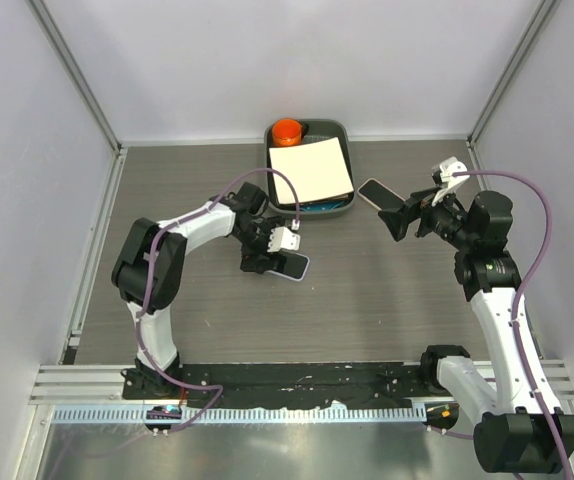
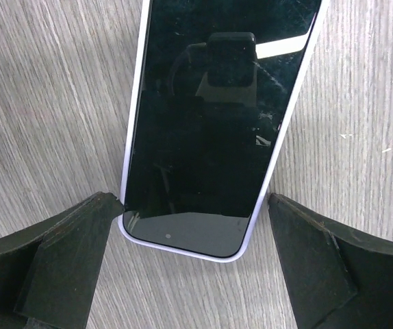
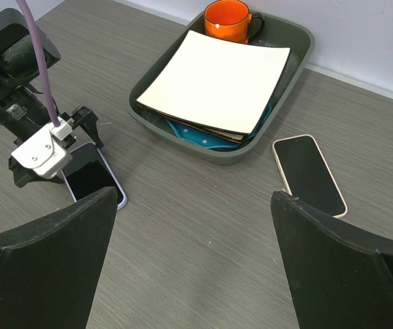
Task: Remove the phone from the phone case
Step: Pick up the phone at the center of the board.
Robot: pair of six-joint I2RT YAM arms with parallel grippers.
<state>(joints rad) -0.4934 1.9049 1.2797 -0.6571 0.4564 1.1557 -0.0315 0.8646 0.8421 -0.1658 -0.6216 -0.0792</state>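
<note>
Barely begun: phone (image 2: 210,123) lying face-up on tabletop (image 2: 59,103), apparently still inside lilac phone case (image 2: 183,251); left fingers (image 2: 59,260) apart, straddling its end; right fingers (image 3: 46,260) apart too, raised well away, holding nothing.

No writing, brand, number or sign could be read in any view. The phone (image 2: 210,123) showed a dark screen, and the white plate (image 3: 217,79) was blank.
</note>
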